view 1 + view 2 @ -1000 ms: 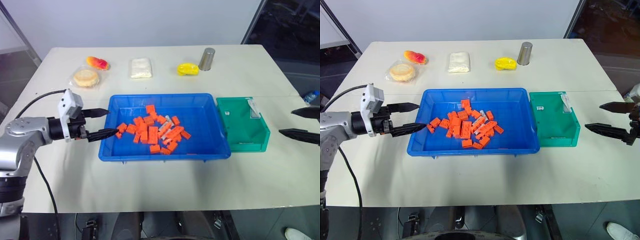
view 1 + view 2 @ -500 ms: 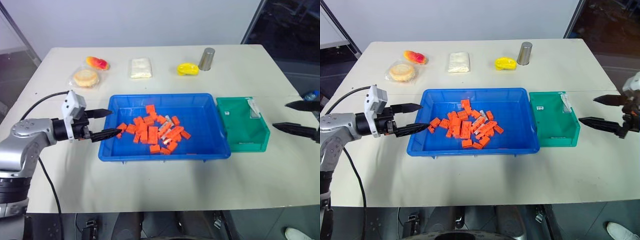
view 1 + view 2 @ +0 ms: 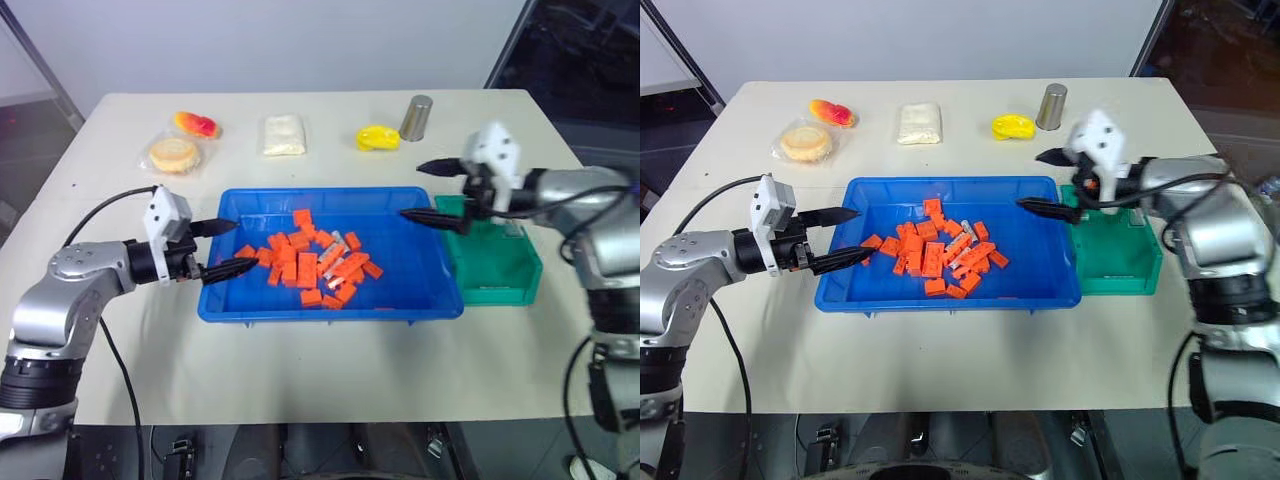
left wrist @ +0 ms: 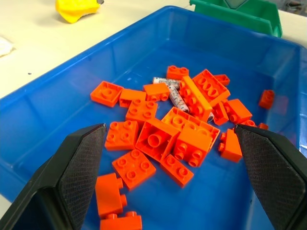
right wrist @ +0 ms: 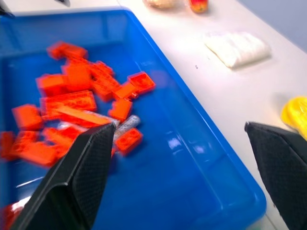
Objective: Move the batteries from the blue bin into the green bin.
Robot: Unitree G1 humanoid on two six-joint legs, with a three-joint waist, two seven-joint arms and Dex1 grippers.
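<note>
The left pincer (image 3: pixel 222 247) hangs open at the blue bin's (image 3: pixel 420 303) left rim. The batteries (image 4: pixel 171 94) lie among orange bricks (image 3: pixel 306 266) mid-bin (partly buried). The right pincer (image 3: pixel 428 190), open and empty, hovers over the bin's right end, beside the green bin (image 3: pixel 505 272) near the desk's (image 3: pixel 300 370) right edge.

I'm seeing slim silver batteries (image 4: pixel 173 94) lying flat among orange bricks (image 4: pixel 184 139) in the shallow blue bin (image 3: pixel 420 290); the deeper green bin (image 3: pixel 505 275) is sitting just beside it.
</note>
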